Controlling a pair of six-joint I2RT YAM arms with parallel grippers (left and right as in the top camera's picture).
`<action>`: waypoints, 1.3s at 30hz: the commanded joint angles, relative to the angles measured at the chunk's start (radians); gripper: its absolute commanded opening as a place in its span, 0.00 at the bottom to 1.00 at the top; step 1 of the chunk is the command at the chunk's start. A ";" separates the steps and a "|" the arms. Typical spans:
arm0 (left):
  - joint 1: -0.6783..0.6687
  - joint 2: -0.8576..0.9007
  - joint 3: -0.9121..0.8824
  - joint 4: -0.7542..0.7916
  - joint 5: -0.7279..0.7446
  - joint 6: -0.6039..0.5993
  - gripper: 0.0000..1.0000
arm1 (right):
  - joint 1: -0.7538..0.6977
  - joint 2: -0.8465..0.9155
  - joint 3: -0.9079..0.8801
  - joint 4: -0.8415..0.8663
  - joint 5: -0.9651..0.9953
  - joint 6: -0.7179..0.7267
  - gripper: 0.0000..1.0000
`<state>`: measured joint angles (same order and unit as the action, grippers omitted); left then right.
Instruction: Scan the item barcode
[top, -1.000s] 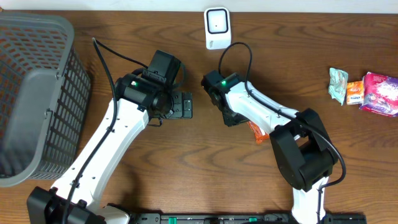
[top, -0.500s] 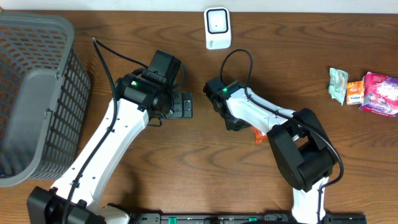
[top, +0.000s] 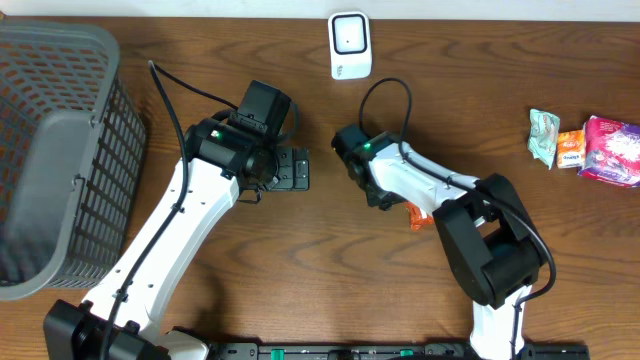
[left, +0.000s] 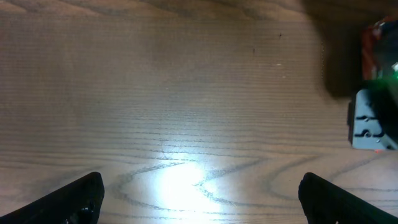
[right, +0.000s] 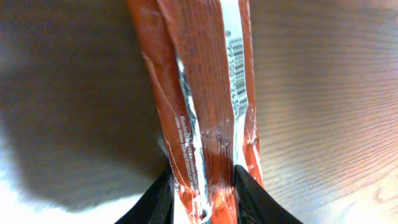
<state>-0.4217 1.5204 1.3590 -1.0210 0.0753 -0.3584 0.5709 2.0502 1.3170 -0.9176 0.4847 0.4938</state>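
Orange-wrapped packet (right: 199, 93) clamped at its near end between both fingers (right: 249, 193) of right gripper (right: 202, 196); wrapper visibly pinched narrow at the bite. Long axis running straight out from the fingers, away from the wrist camera, with a silver seam (right: 189, 118) down the middle. Barcode (right: 236, 68) printed along the right-hand strip, facing the wrist camera, film slightly creased there. From overhead, only an orange tip visible, poking out beneath the right forearm near mid-table. Whether lifted clear of the wooden table (top: 300, 270): not determinable.

Left gripper (left: 199, 202) spread wide, holding nothing, hovering over bare wood, left of the packet and apart from it.

White scanner (top: 349, 45) standing at the far edge of the table, beyond the right gripper and slightly leftward of it. Right arm the nearer to the packet and in possession of it; no evident role for the left arm, on present judgement.

Assessment: grasp about complete, presentation not yet done. Next move likely to call for carrying the packet toward the scanner and rolling the wrist until the barcode strip faces the scanner window. Risk: thin film sagging or twisting beyond the fingers, leaving the barcode too creased to read.
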 joint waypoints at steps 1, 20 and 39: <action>0.000 0.006 0.000 -0.003 -0.009 0.013 1.00 | -0.035 0.002 -0.023 0.024 -0.020 -0.002 0.28; 0.000 0.006 0.000 -0.003 -0.009 0.013 1.00 | -0.198 0.001 0.079 0.006 -0.589 -0.119 0.01; 0.000 0.006 0.000 -0.003 -0.009 0.013 1.00 | -0.431 0.001 0.122 0.003 -1.157 -0.317 0.01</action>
<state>-0.4217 1.5208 1.3590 -1.0210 0.0753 -0.3584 0.1482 2.0380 1.4353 -0.9108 -0.6998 0.2054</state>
